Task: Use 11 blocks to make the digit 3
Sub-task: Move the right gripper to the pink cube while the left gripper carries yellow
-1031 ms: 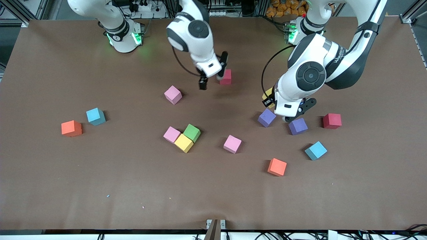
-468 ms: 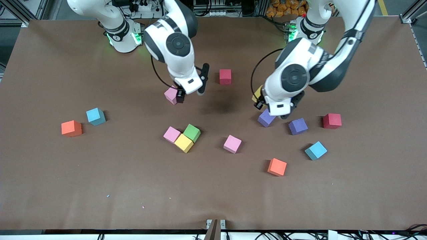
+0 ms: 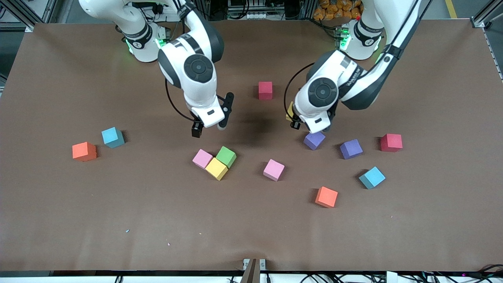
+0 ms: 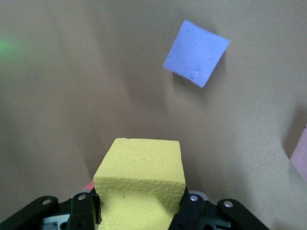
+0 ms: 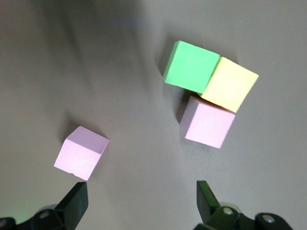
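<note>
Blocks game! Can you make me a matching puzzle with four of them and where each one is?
Blocks:
1. green block
2. yellow block seen by the left wrist camera
3. orange block
4. lone pink block

Places:
A. beside a light blue block
B. in the left end effector
C. alone on the table
D. touching the yellow table block

Pairs: 1-D, 2-B, 3-A, 4-C

You see the left gripper (image 3: 294,118) carrying a yellow block (image 3: 290,111), and the right gripper (image 3: 209,129) spread empty above the worktop (image 3: 251,220).
</note>
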Available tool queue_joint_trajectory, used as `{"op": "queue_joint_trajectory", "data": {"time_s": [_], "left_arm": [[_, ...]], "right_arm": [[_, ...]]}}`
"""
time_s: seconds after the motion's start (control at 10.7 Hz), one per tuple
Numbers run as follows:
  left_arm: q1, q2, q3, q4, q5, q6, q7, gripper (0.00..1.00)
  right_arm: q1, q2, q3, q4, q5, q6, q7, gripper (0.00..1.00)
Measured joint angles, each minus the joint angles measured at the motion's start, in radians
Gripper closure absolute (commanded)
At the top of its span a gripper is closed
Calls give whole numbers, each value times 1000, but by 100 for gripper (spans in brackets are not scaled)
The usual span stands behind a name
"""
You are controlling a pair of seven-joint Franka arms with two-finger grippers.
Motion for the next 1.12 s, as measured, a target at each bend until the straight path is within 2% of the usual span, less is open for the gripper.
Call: {"op": "queue_joint_trajectory", "data": {"time_s": [0.19, 0.37, 0.56, 0.75, 1.12], "left_arm": [[-6, -15, -3, -37, 0, 33, -97, 100], [-6, -57, -18, -147, -2, 149, -152, 100], [-8, -90, -43, -271, -5, 266, -278, 100], [-10, -101, -77, -354, -5, 354, -389, 100], [-19, -106, -87, -507, -5, 528, -479, 100]], "right_arm": [[-20, -1, -2, 9, 38, -58, 101, 0], [-32, -25, -4, 20, 69, -133, 183, 0], [-32, -64, -2, 26, 79, -150, 203, 0], [-30, -86, 3, 27, 82, -144, 205, 0], [-29, -139, 6, 27, 82, -201, 213, 0]]}}
